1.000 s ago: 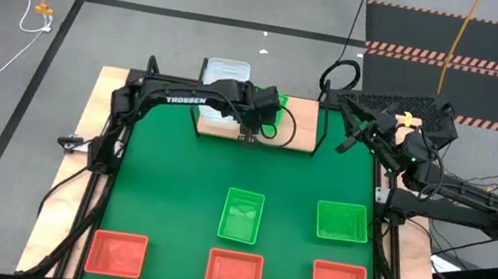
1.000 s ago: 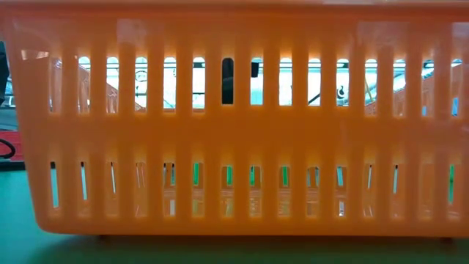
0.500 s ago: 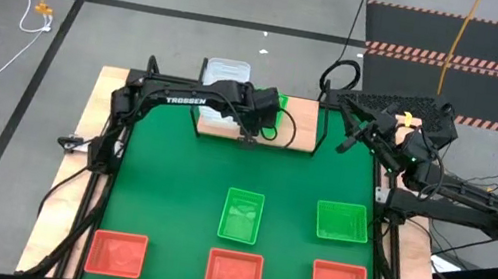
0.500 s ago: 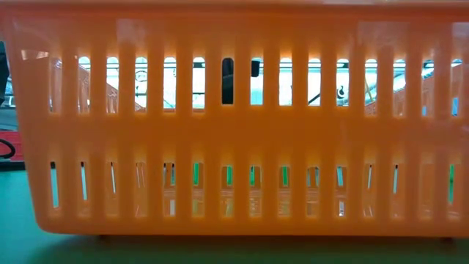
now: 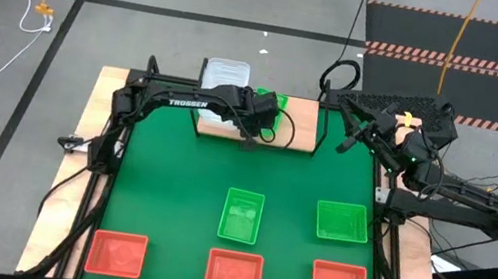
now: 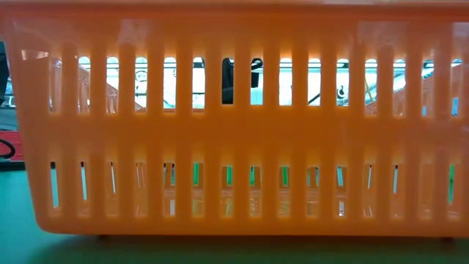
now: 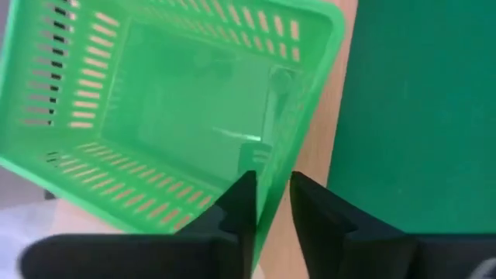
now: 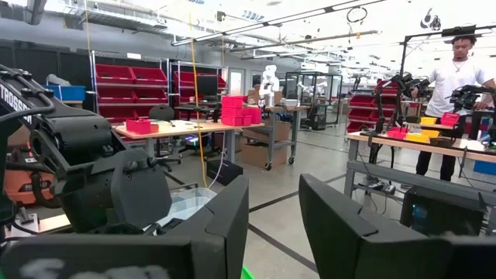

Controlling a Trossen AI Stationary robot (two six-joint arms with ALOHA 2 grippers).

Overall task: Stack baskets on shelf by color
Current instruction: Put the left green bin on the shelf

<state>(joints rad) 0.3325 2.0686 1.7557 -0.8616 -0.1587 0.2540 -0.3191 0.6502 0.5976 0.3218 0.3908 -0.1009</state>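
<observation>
1. The high view shows the shelf (image 5: 303,128) at the far edge of the worktop (image 5: 180,189), with a clear basket (image 5: 224,72) at its left end.
2. The left gripper (image 5: 253,125) hovers over the shelf beside a green basket (image 5: 275,103).
3. Only the left wrist view shows the grasp: its fingers (image 7: 242,203) straddle the green basket's (image 7: 167,116) rim wall, closing on it.
4. The right gripper (image 5: 345,143) hangs off the shelf's right end; the right wrist view shows its fingers (image 8: 225,221) released and holding nothing.
5. Nearer than the shelf lie two green baskets (image 5: 241,214) and three red-orange baskets (image 5: 234,273).
6. The low view is filled by one red-orange basket's slotted wall (image 6: 234,125).
</observation>
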